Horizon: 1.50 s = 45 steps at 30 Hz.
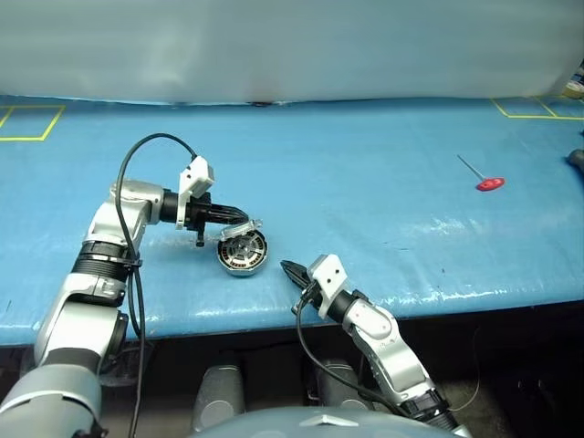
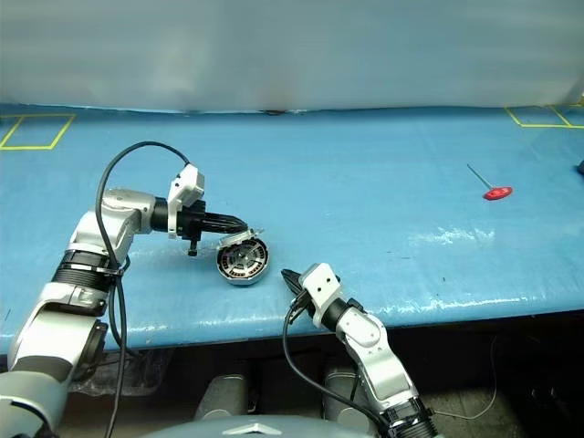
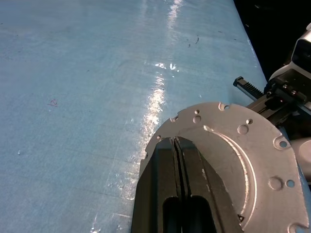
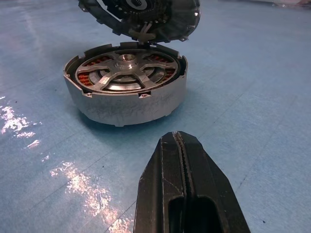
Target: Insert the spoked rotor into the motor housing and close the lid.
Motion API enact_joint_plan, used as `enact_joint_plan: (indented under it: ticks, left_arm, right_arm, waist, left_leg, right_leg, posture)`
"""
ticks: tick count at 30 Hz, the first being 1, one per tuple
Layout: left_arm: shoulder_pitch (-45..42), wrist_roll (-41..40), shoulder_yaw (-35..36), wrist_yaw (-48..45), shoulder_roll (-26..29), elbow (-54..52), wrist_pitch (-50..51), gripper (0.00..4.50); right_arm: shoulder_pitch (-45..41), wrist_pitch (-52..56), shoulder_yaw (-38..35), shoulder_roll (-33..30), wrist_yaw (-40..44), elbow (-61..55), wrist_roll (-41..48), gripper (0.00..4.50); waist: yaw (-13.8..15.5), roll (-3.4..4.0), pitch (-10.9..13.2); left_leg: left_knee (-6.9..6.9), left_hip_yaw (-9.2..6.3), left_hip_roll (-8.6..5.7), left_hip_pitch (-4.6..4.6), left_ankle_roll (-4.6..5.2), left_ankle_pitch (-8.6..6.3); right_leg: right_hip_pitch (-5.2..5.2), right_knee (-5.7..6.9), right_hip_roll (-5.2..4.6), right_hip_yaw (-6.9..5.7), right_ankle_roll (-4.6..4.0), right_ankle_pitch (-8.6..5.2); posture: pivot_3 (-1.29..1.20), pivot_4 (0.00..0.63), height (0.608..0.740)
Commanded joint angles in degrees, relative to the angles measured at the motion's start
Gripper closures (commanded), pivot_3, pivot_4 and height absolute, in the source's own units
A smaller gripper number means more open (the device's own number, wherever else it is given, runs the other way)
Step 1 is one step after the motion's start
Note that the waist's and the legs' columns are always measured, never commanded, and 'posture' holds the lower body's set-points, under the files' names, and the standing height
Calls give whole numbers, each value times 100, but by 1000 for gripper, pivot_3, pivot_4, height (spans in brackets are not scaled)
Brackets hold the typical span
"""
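The motor housing (image 1: 243, 255) sits on the blue table near its front edge. In the right wrist view the spoked rotor (image 4: 129, 73) lies inside the housing (image 4: 126, 104), over the copper windings. The lid (image 4: 146, 14) stands half-raised on the housing's far side, tilted over it. My left gripper (image 1: 243, 219) is shut, and its fingertips (image 3: 167, 145) rest on the lid's plain outer face (image 3: 243, 160). My right gripper (image 1: 290, 269) is shut and empty, a short way to the right of the housing and pointing at it, level with the table.
A red-handled tool (image 1: 490, 183) lies far to the right on the table. Yellow tape marks (image 1: 27, 123) sit at the back corners. The table's front edge (image 1: 411, 306) runs just on the near side of my right gripper.
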Motion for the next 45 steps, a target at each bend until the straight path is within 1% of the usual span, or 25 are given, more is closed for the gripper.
enact_joint_plan:
  ticks: [1, 5, 15, 19, 22, 24, 27, 33, 37, 41, 45]
  left_arm:
    - [68, -59, -4, -79, 75, -271, 38, 4464]
    - [215, -109, 9, -83, 79, -447, 165, 4464]
    - [767, 81, -282, -40, 84, -682, 167, 4464]
    - [971, 99, -329, 16, 90, -843, 170, 4464]
    - [1069, -14, -179, 131, 59, -975, 181, 4464]
    - [1132, -168, 21, 272, 36, -1117, 210, 4464]
    - [1366, -510, 407, 560, 34, -1598, 279, 4464]
    - [2290, -1059, 1132, 1255, 95, -3033, 350, 4464]
    - [3301, -980, 1503, 1916, 84, -4169, 65, 4464]
    - [4356, -1032, 1897, 2893, -415, -5115, -115, 4464]
    - [5212, -896, 1924, 3659, -959, -5776, -351, 4464]
  right_arm:
    - [-74, -71, 0, 32, -9, -25, 6, 4500]
    - [-73, -67, 5, 33, -25, -12, 1, 4500]
    - [-65, -52, 36, 35, -59, -2, -12, 4500]
    - [-66, -52, 39, 32, -66, -7, -17, 4500]
    - [-65, -21, 4, 36, -70, -53, 32, 4500]
    - [-73, 34, -17, 25, -63, -121, 62, 4500]
    - [-110, 147, -59, -6, -71, -289, 85, 4500]
    - [-213, 528, -208, -134, -103, -818, 109, 4500]
    - [-443, 1602, -445, -104, -188, -1331, 459, 4500]
    - [-881, 2678, -619, -44, -409, -1682, 626, 4500]
    - [-1373, 3223, -531, -108, -298, -1729, 666, 4500]
  waist:
    - [-5, 0, 0]
    - [-1, 0, 0]
    - [1, -1, -1]
    - [3, 1, -2]
    - [1, 1, -2]
    - [-2, 1, -2]
    - [-15, 1, -1]
    - [-26, 2, -1]
    - [-34, 3, 0]
    - [-26, 3, 0]
    - [5, 2, 0]
  left_leg:
    - [0, 0, 0, 0, 0, 0]
    - [0, -1, 0, 0, 0, 0]
    - [3, -1, 0, 5, 0, 0]
    - [3, -1, 0, 25, 0, 0]
    - [-7, 1, 0, 74, 1, -1]
    - [-6, 1, 1, 78, 1, 0]
    - [-5, 0, 2, 79, 4, 1]
    - [-15, 2, 1, 72, 3, 0]
    - [-20, 6, 3, 75, 2, 0]
    - [-17, 8, 4, 77, 2, 0]
    - [-17, 13, 4, 80, 2, 0]
  right_leg:
    - [0, 0, 0, 0, 0, 0]
    - [0, 1, 0, 0, 0, 0]
    - [3, 4, 0, 1, 0, 0]
    - [23, 4, -1, 1, 0, -1]
    - [68, -4, -3, 1, -3, -3]
    - [70, -2, -3, 1, -3, -4]
    - [68, 1, -2, 2, -3, -3]
    - [61, -3, -3, 6, -5, -4]
    - [61, -5, -5, 9, -5, -4]
    - [61, -4, -8, 8, -5, -4]
    - [62, -5, -11, 9, -4, -4]
  posture:
    - [0, 150, 740]
    - [0, 150, 740]
    - [0, 150, 740]
    - [0, 150, 740]
    - [0, 150, 740]
    - [0, 150, 740]
    - [0, 150, 740]
    - [0, 150, 740]
    - [0, 150, 740]
    - [0, 150, 740]
    - [0, 150, 740]
